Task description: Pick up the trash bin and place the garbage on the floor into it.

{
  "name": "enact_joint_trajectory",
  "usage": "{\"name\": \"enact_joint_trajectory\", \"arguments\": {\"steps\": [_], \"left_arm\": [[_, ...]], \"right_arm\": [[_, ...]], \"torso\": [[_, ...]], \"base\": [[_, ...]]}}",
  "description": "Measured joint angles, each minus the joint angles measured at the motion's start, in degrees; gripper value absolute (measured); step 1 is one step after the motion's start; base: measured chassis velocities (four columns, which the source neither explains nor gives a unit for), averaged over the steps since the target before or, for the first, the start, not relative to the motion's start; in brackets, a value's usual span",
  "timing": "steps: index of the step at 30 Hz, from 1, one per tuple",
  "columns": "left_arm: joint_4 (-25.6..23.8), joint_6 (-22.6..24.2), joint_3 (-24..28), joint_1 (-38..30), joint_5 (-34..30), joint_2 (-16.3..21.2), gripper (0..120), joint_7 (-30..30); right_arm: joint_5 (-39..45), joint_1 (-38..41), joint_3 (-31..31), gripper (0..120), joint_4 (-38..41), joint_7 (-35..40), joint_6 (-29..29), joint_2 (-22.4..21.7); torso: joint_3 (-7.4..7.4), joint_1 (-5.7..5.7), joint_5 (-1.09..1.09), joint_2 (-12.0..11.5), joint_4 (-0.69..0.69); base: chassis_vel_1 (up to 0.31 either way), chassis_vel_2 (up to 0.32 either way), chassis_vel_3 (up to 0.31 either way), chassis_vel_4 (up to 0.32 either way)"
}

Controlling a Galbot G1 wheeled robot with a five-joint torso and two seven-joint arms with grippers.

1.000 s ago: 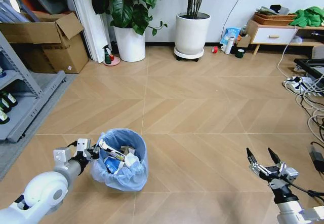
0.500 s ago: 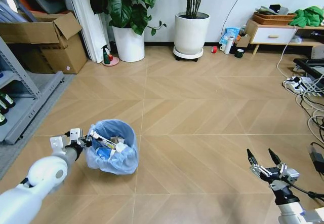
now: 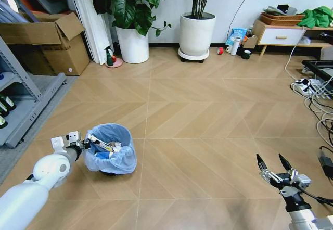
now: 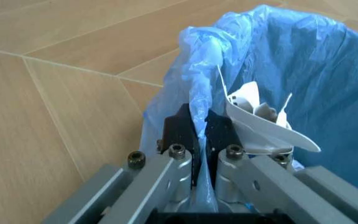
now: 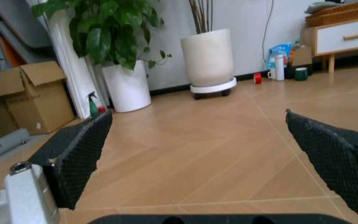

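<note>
On floor (image 3: 208, 120), bin (image 3: 109, 149) carried further left vs 1 s ago, garbage (image 3: 106, 147) inside; left claw (image 3: 83, 142) pinching rim, right claw (image 3: 276, 168) spread, idle.

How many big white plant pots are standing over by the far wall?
2. One pot holds the leafy plant, next to the cardboard box. The other pot, with thin stems, stands to its right on a wheeled base. Others may be hidden out of frame.
</note>
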Motion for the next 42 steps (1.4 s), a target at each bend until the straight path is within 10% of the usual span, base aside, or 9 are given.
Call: {"name": "enact_joint_trajectory", "arguments": {"steps": [14, 27, 42], "left_arm": [[1.6, 0.0, -0.9, 0.5, 0.3, -0.5, 39, -0.1], [-11.0, -3.5, -10.7, 9.8, 4.8, 1.0, 94, -4.3], [-26.5, -10.7, -20.3, 28.0, 20.6, -8.4, 100, 2.6]], "right_arm": [[-4.2, -0.4, 0.9, 100, -0.3, 5.6, -0.8, -0.4], [-7.4, -0.2, 0.4, 100, 2.3, 10.5, 1.8, -1.7], [-3.3, 13.7, -8.9, 100, 1.4, 12.4, 7.0, -3.2]], "torso": [[0.00, 0.00, 0.00, 0.0, 0.00], [0.00, 0.00, 0.00, 0.0, 0.00], [0.00, -0.01, 0.01, 0.0, 0.02]], "base": [[0.000, 0.000, 0.000, 0.000], [0.000, 0.000, 0.000, 0.000], [0.000, 0.000, 0.000, 0.000]]}}
